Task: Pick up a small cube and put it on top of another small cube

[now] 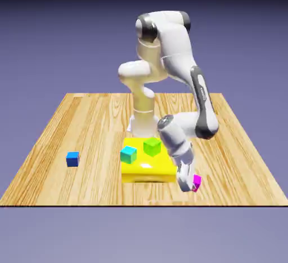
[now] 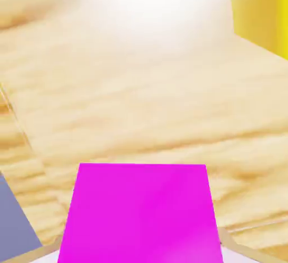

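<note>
- The wooden table (image 1: pixel 84 121) lies under everything; the hand is low over its near edge.
- The white arm (image 1: pixel 174 48) rises up from its base, and the forearm slopes down to the hand.
- A flat yellow block (image 1: pixel 147 169) sits on the table just beside the hand, on the exterior view's left of it. In the hand view one yellow corner (image 2: pixel 261 11) shows at the top right.
- Two little cubes stand on top of the yellow block: a green cube (image 1: pixel 152 146) closer to the hand and a teal cube (image 1: pixel 128 155) farther from it.
- A blue cube (image 1: pixel 72 159) lies alone on the table, well apart from the hand, beyond the yellow block.
- The gripper (image 1: pixel 188 186) points down and its jaws are closed on the pink cube (image 1: pixel 196 182).
- In the hand view the pink cube (image 2: pixel 140 214) fills the bottom middle, between the fingers, with bare wood behind it. I cannot tell if the cube touches the table.
</note>
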Robot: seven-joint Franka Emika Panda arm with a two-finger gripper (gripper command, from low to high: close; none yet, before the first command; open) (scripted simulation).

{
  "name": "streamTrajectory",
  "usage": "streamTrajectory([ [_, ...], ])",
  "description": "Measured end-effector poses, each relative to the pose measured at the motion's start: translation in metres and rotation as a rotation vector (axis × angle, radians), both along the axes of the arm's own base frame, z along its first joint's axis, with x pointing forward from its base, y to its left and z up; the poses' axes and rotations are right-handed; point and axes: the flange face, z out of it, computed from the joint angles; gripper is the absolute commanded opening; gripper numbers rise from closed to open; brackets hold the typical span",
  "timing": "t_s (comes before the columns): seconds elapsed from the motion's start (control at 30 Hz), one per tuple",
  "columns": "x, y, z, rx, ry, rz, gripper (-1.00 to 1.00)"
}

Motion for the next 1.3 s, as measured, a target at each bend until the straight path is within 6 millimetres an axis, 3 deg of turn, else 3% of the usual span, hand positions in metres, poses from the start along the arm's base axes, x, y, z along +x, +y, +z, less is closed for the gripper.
streamTrajectory([
  [0.33,0.01,0.0,0.04,-0.051,-0.114,-0.308,-1.0],
  [0.77,0.009,0.015,0.118,0.029,-0.282,-0.707,-1.0],
  [1.23,-0.02,0.039,0.206,0.289,-0.368,-1.128,-1.0],
  [1.27,-0.024,0.04,0.211,0.31,-0.366,-1.161,-1.0],
  [1.3,-0.04,0.034,0.202,0.293,-0.353,-1.243,-1.0],
])
